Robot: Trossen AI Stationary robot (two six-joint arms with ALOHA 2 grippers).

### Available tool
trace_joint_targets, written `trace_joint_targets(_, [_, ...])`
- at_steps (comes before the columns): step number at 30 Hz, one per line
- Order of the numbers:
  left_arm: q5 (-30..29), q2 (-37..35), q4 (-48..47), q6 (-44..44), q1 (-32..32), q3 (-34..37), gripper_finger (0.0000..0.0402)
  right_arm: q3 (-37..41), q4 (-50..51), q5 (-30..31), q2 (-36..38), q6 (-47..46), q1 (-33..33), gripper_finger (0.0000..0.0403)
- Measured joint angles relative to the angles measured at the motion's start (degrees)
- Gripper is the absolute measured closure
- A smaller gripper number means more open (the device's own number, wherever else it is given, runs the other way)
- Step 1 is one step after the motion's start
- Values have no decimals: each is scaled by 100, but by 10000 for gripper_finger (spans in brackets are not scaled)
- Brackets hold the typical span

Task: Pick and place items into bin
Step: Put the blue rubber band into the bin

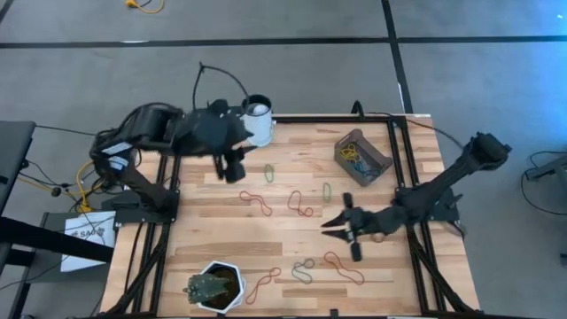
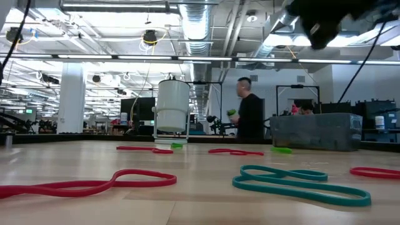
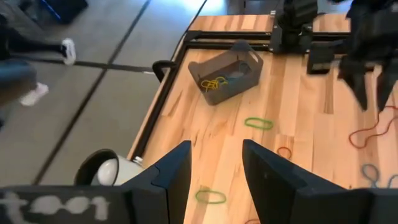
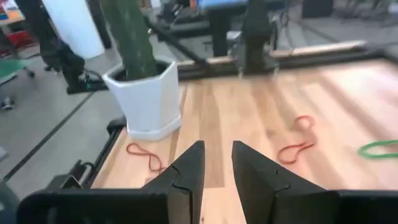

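You're barely started: the grey bin point(image 1: 362, 158) at the counter's far right corner holds a few bands, roughly ten rubber bands point(image 1: 256, 203) lie loose, and left claw point(image 1: 232, 170) and right claw point(image 1: 337, 224) hang open, empty.

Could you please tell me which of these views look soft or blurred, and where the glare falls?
Right wrist view: the plant pot and red bands are soft, motion-blurred. Low view: the near teal band is sharp, ceiling lights glare brightly. High view: evenly lit, the bin clear.
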State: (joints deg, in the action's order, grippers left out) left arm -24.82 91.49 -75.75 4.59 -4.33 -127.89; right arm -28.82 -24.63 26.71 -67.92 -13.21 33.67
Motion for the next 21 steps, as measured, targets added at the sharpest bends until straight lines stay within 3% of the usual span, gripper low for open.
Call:
trace_joint_targets(6, [-1013, -533, -241, 855, -816, 724, 266, -11, -1433, -1443, -1529, -165, -397, 326])
trace_joint_targets(9, [-1469, -877, -488, 1379, -1198, 1325, 266, -158, -1615, -1629, -2164, -624, -422, 326])
trace_joint_targets(13, [-2087, -1414, -205, 1697, -1836, 2733, 266, -584, -1615, -1628, -3021, -599, -367, 326])
trace_joint_targets(17, [-2026, -1942, 1120, 1419, -2355, 4465, 266, -1136, -1610, -1630, -3810, -53, -268, 326])
trace_joint_targets(21, [-1164, -2309, 3179, 724, -2614, 6063, 266, -1631, -1619, -1632, -4314, -182, -255, 326])
